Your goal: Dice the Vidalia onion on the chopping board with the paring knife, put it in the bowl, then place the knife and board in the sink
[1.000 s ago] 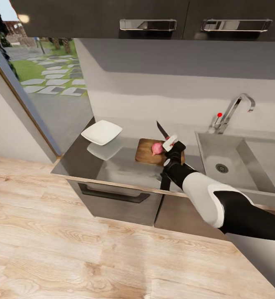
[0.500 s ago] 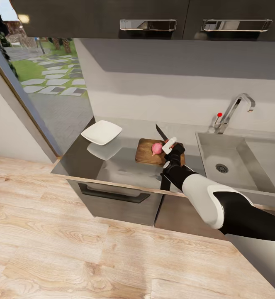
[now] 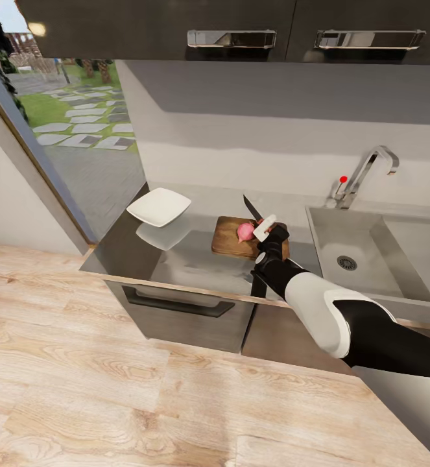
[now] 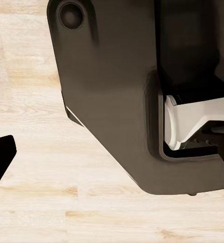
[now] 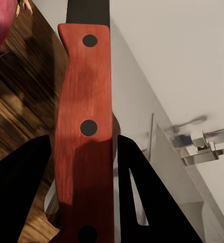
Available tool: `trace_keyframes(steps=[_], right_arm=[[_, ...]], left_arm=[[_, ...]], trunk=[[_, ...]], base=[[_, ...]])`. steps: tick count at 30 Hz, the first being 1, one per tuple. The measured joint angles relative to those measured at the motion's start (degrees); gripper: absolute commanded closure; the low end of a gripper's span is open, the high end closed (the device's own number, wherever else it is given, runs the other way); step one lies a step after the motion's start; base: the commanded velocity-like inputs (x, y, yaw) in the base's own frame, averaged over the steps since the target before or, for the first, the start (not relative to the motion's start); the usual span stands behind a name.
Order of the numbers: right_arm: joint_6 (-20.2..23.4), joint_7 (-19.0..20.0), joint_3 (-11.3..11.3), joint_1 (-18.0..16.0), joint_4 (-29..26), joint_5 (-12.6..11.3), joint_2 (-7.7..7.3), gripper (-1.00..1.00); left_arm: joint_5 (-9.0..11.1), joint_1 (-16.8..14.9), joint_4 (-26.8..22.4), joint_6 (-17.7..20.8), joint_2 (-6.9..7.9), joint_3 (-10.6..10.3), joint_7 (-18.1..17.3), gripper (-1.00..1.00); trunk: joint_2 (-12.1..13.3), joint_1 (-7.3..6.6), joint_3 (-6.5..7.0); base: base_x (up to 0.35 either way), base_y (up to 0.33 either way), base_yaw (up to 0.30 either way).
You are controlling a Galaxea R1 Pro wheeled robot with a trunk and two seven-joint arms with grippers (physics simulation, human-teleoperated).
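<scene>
Right gripper (image 3: pixel 267 232) holds the paring knife (image 3: pixel 254 211) tight, blade pointing to 11 o'clock; the onion (image 3: pixel 245 231) sits on the chopping board (image 3: pixel 228 238) beside it.

Light wood floor (image 3: pixel 111 389) — dark cabinets (image 3: pixel 176 26)

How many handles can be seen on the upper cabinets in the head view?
2. One chrome handle sits above the chopping board; the other handle sits above the sink. More may lie beyond the frame.
</scene>
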Motion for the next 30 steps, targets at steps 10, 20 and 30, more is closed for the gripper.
trace_keyframes(steps=[10,20,30], right_arm=[[0.00,0.00,0.00,0.14,0.00,0.00,0.00,1.00],[0.00,0.08,-0.04,1.03,0.00,0.03,0.00,1.00],[0.10,0.32,0.01,3.02,-0.02,7.91,0.00,1.00]], left_arm=[[0.00,0.00,0.00,0.00,0.00,0.00,0.00,-1.00],[0.01,0.00,0.00,0.00,0.00,0.00,0.00,-1.00],[0.01,0.00,0.00,0.00,0.00,0.00,0.00,-1.00]], trunk=[[0.00,0.00,0.00],[0.00,0.00,0.00],[0.00,0.00,0.00]], base=[[0.000,0.000,0.000],[0.000,0.000,0.000],[0.000,0.000,0.000]])
